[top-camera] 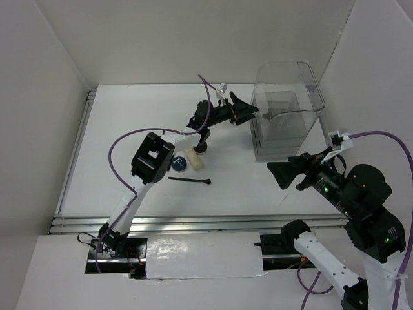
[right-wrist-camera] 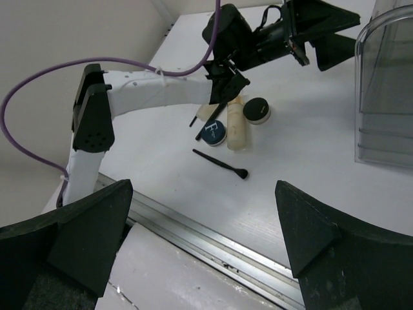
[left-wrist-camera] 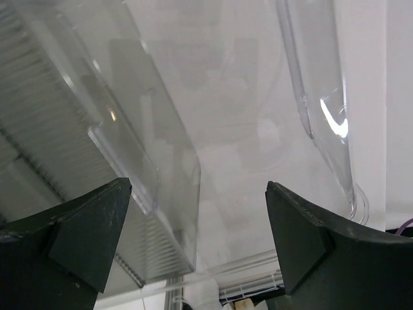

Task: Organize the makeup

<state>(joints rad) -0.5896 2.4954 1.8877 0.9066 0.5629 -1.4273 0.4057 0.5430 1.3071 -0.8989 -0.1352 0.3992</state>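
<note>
The left gripper (top-camera: 253,111), jaws apart and empty, points at the left wall of the clear box (top-camera: 287,132), far right. The makeup lies mid-table, left of the box: dark-blue compact (top-camera: 180,164), beige tube (right-wrist-camera: 237,126), black compact (right-wrist-camera: 257,110) and thin brush (top-camera: 190,180). The right gripper (top-camera: 279,174) hovers near right, jaws apart, empty.

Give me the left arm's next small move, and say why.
Probably draw back from the clear box toward the brush. The left arm's jaws stand open and empty at the box, while the brush, a blue compact, a beige tube and a black compact lie loose on the table, none of them sorted yet.
</note>
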